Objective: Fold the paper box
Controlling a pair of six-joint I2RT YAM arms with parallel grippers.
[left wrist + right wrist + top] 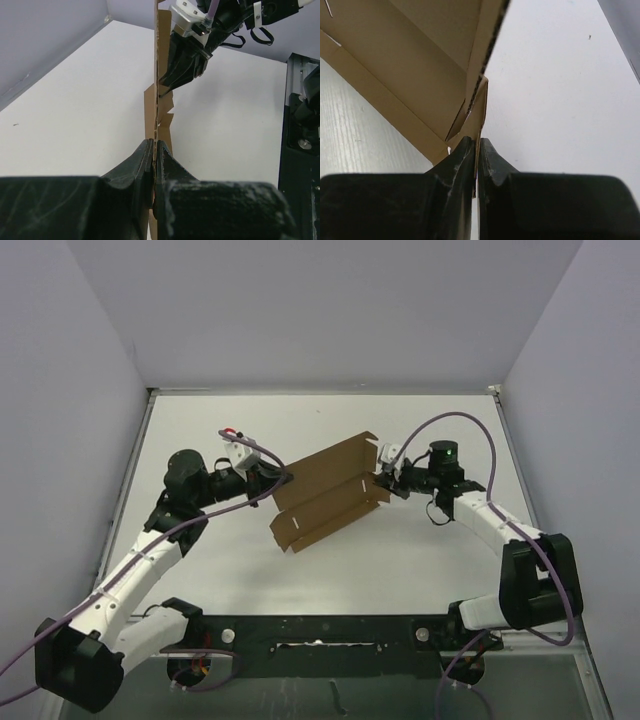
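Gripping, left side: left gripper (pixel 283 478) is clenched on the left edge of the paper box (pixel 325 495). Its wrist view shows the pads pinched tight on the thin brown sheet, seen edge-on.
Box position: mid-table, lifted between the two arms and spread as a partly creased die-cut sheet. The near corner either touches the table (pixel 330 580) or hangs just above it; cannot tell which.
Right side: right gripper (pixel 380 480) is closed on a small flap at the sheet's right edge. Its wrist view shows the jaws nipped on the cardboard lip.
Step in hand (judgement): both ends secured and the sheet held between the arms, ready for a fold along a long crease. Box far from formed.
Next move (judgement): calls for one arm to swing its panel about the crease while the other acts as anchor. The board is thin, so twisting risks a tear at the slits.
Hard to make out: underside of the sheet hidden. Gripper bodies block the lower part of both wrist views. Slits and tabs are small in the top view.
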